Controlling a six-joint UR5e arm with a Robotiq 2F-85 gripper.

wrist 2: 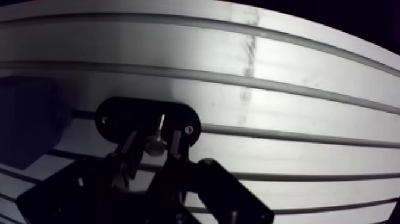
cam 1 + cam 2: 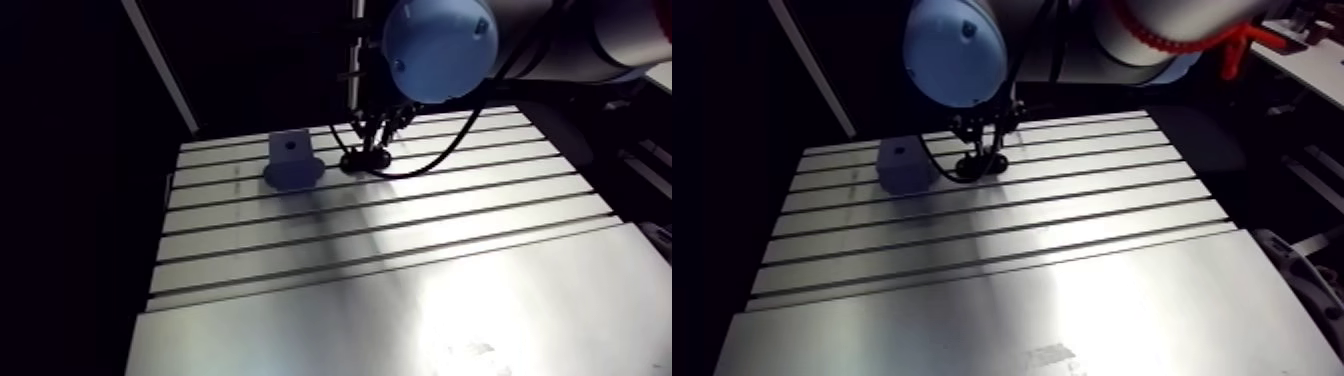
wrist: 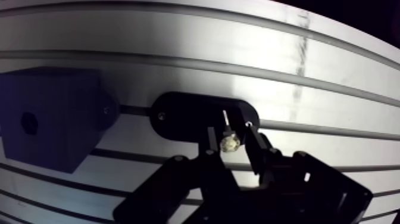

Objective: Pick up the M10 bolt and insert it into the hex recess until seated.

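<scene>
Presently the gripper point(image 3: 230, 138) straddles the M10 bolt point(image 3: 229, 143), jaws narrowly apart and unclamped; an off-centre close could tip it toward the block point(image 3: 53, 119) at nine o'clock.

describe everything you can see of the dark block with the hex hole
The block is a dark bluish, matte cube that looks like plastic. It stands upright on a wider rounded base, which carries a small screw. The top face shows a small hexagonal recess with nothing in it. It sits on the slotted aluminium table, close beside the black oval holder. Those two do not touch.
</scene>
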